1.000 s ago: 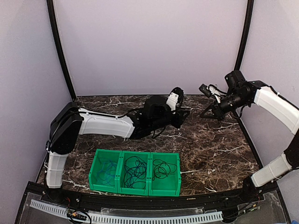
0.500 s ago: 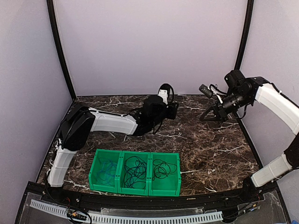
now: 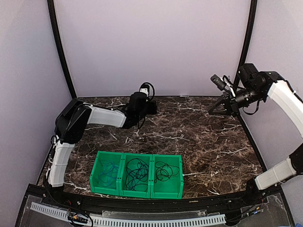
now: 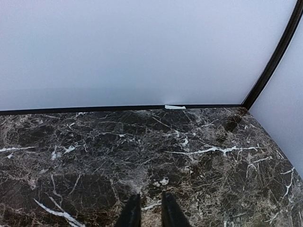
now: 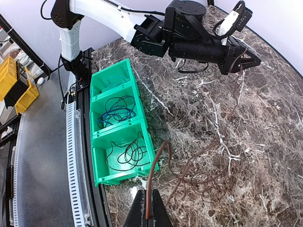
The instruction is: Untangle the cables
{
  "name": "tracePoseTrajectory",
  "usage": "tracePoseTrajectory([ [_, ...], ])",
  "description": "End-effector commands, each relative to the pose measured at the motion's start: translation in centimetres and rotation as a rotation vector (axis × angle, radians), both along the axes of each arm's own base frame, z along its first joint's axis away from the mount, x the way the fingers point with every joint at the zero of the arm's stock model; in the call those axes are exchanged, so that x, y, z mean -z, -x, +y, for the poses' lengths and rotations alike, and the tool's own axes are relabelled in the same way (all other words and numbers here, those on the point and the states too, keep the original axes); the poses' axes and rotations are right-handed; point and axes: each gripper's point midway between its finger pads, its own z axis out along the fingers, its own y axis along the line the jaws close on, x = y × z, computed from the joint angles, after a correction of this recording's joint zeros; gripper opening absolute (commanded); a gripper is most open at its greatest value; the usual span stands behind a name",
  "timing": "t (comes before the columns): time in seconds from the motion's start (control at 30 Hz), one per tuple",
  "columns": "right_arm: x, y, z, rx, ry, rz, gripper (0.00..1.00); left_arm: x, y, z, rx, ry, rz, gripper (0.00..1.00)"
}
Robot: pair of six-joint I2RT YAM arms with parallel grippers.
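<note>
Pinching a dark cable (image 5: 151,175) between its closed fingers, the right pincer (image 5: 147,201) hangs above the back right part of the counter (image 3: 208,146). From the fingers the cable arches upward, then droops into a loose snarl of loops over the marble; whether those loops touch the surface cannot be told. The left pincer (image 4: 150,212) is stretched toward the rear wall and sits low over the counter. Its two fingers stand a narrow gap apart, with only bare marble showing between them and nothing held. The two pincers are well apart from each other. A green bin (image 3: 137,194) with three compartments sits at the near edge of the counter, between the arm bases and well apart from both pincers. Seen from overhead, its left compartment holds a coiled blue cable (image 3: 110,172). The middle compartment holds a fuller bundle of dark cable (image 3: 137,171). The right compartment holds a smaller coil of black cable (image 3: 163,170). Each coil lies inside its own compartment, with none crossing the dividers.
</note>
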Motion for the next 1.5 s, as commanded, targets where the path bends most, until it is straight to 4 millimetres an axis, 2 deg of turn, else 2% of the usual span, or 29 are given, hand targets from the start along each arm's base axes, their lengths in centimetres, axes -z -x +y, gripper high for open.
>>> tracePoseTrajectory([
  [0.0,-0.6,-0.5,-0.5,0.025,-0.014,-0.015,0.0,-3.9,1.0,0.6,0.011,0.021,-0.044,0.08],
  [0.03,-0.6,-0.9,-0.8,0.041,-0.015,-0.016,0.0,-3.7,1.1,1.0,0.001,0.005,-0.045,0.06],
  [0.07,-0.8,-1.2,-1.1,0.059,-0.018,-0.019,0.0,-4.5,1.1,1.5,-0.007,-0.005,-0.06,0.01],
  [0.1,-1.0,-1.7,-1.4,0.079,-0.022,-0.029,0.0,-4.1,1.1,2.2,-0.024,-0.026,-0.055,0.0],
  [0.13,-1.3,-2.1,-1.9,0.1,-0.028,-0.036,0.0,-4.9,1.0,3.2,-0.039,-0.039,-0.069,0.0],
  [0.17,-1.6,-2.5,-2.3,0.123,-0.034,-0.047,0.0,-3.9,1.1,4.1,-0.052,-0.063,-0.052,0.0],
  [0.23,-1.9,-3.8,-3.2,0.188,-0.037,-0.077,0.0,-3.9,1.0,6.4,-0.08,-0.074,-0.037,0.0],
  [0.3,-1.6,-5.2,-4.2,0.263,-0.021,-0.099,0.0,-4.0,0.9,9.1,-0.118,-0.068,-0.024,0.0],
  [0.4,-0.6,-6.5,-5.0,0.326,-0.002,-0.104,0.0,-5.0,1.8,11.7,-0.149,-0.052,-0.031,0.0],
  [0.43,-0.4,-6.6,-5.0,0.329,-0.004,-0.097,0.0,-6.1,2.0,12.4,-0.16,-0.041,-0.047,0.0],
  [0.47,-0.1,-6.8,-4.9,0.331,-0.007,-0.086,0.0,-5.9,2.2,12.9,-0.17,-0.047,-0.046,0.0],
  [0.5,0.0,-6.9,-4.9,0.331,-0.01,-0.076,0.0,-6.8,2.5,13.4,-0.178,-0.038,-0.059,0.0],
  [0.53,0.2,-7.0,-4.8,0.332,-0.012,-0.068,0.0,-6.7,2.7,13.8,-0.185,-0.041,-0.058,0.0],
  [0.63,1.0,-7.5,-5.0,0.353,0.002,-0.048,0.0,-8.6,3.5,14.6,-0.197,-0.022,-0.086,0.0],
  [0.67,1.3,-7.6,-5.1,0.361,0.01,-0.048,0.0,-8.8,3.9,14.7,-0.189,-0.015,-0.091,0.0],
  [0.7,1.7,-7.7,-5.3,0.367,0.019,-0.045,0.0,-10.2,4.3,14.8,-0.179,0.009,-0.114,0.0],
  [0.77,2.8,-7.7,-5.4,0.368,0.037,-0.031,0.0,-11.7,5.6,14.4,-0.119,0.051,-0.142,0.0],
  [0.87,3.8,-7.1,-5.1,0.333,0.038,0.009,0.0,-14.6,7.6,12.3,0.045,0.123,-0.18,0.0],
  [0.97,3.6,-5.6,-3.8,0.251,-0.01,0.036,0.0,-17.4,10.4,9.6,0.258,0.189,-0.196,0.0],
  [1.07,3.9,-3.6,-1.3,0.137,-0.009,0.034,0.0,-18.9,12.9,7.8,0.387,0.206,-0.187,0.0],
  [1.2,5.5,-0.7,1.8,-0.012,0.032,0.028,0.0,-20.4,15.7,5.9,0.479,0.169,-0.17,0.0],
  [1.33,7.1,1.7,4.2,-0.132,0.068,0.055,0.0,-21.8,18.1,5.6,0.499,0.149,-0.156,0.0],
  [1.47,9.1,3.3,6.0,-0.213,0.1,0.099,0.0,-21.7,20.2,5.9,0.507,0.13,-0.112,0.0],
])
